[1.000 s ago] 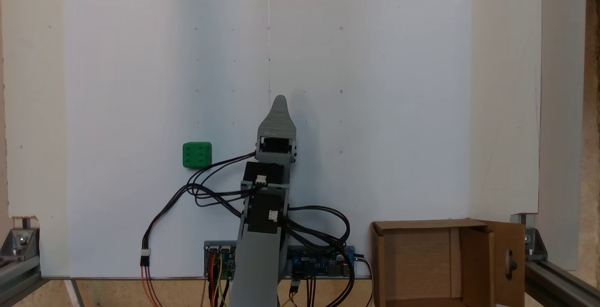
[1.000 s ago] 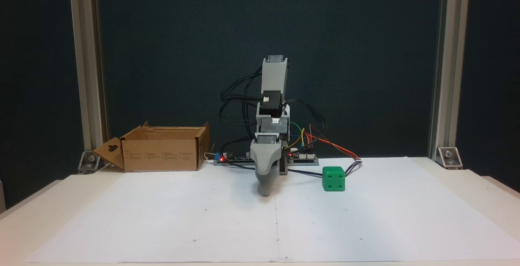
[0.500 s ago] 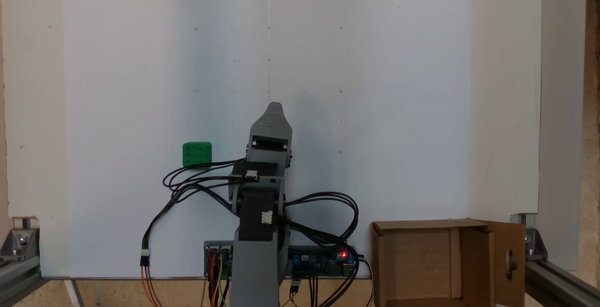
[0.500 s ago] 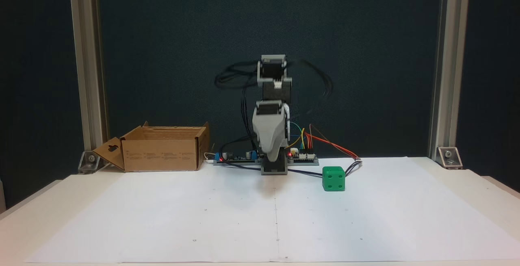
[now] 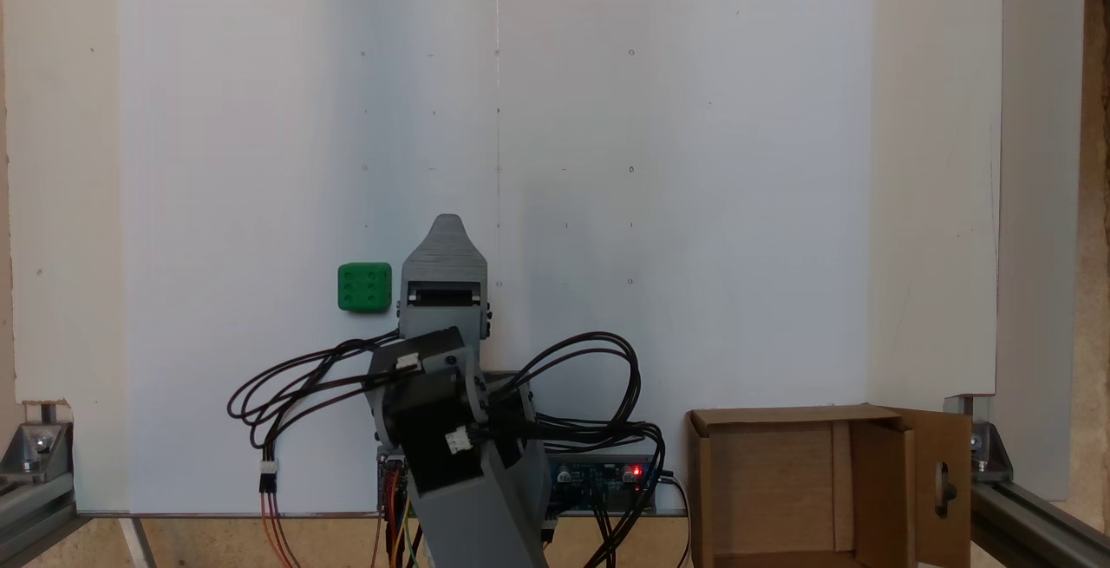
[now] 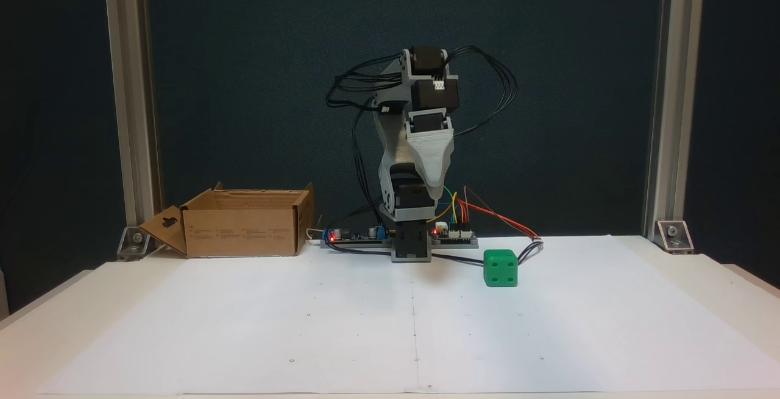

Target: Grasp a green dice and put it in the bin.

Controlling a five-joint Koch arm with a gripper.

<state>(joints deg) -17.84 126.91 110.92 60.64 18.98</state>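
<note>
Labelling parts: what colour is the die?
Bright green die, clearest in a fixed view.

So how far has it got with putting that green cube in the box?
Nothing is finished yet. The green dice sits untouched on the white paper. The gripper hangs in the air, above and beside the dice, holding nothing. Grabbing the dice and carrying it to the bin are both left.

I work in a small robotics lab: my table [image 6: 719, 289] is covered with white paper [image 5: 676, 160], framed by bolted aluminium rails [image 6: 664, 100] against a dark backdrop [image 6: 256, 70], with bare circuit boards [image 6: 454, 236] and loose wires [image 5: 295, 373] beside me.
</note>
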